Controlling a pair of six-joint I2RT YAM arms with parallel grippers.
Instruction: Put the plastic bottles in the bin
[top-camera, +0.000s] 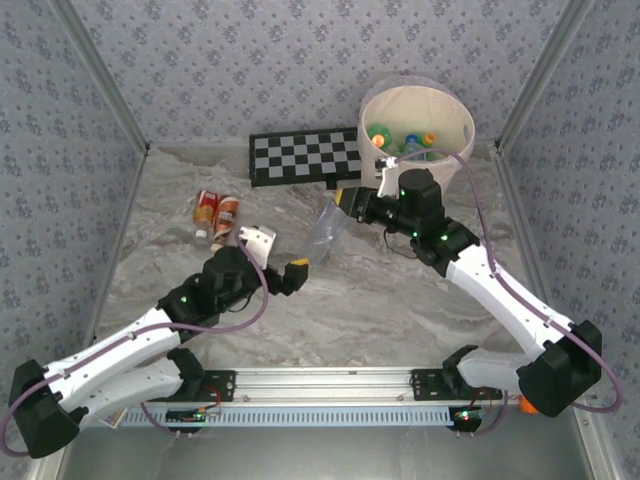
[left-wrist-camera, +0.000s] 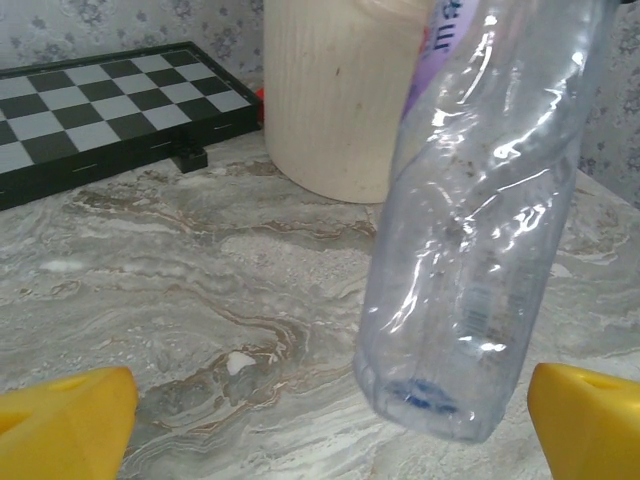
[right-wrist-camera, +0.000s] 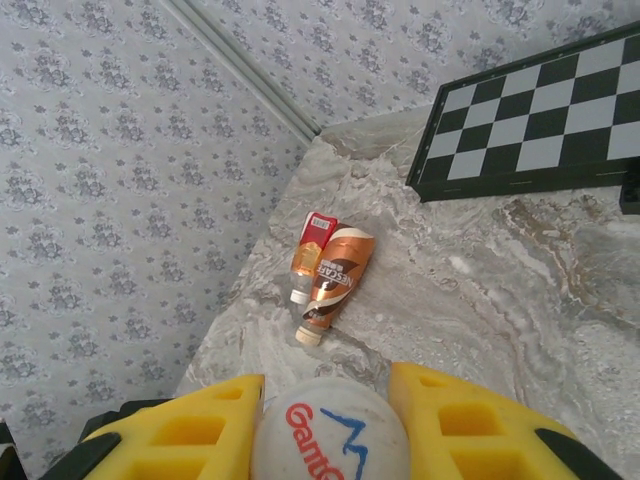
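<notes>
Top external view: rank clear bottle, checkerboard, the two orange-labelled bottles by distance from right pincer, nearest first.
1. clear bottle: gripped in the right pincer, mid-table.
2. checkerboard: its right corner just beyond the pincer.
3. orange-labelled bottles: lying side by side at far left; the pair too close to split.

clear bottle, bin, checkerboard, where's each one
clear bottle (left-wrist-camera: 470, 230), left wrist view, middle of its body
bin (left-wrist-camera: 330, 100), left wrist view, outer wall
checkerboard (top-camera: 305, 157), top external view, centre of the board
</notes>
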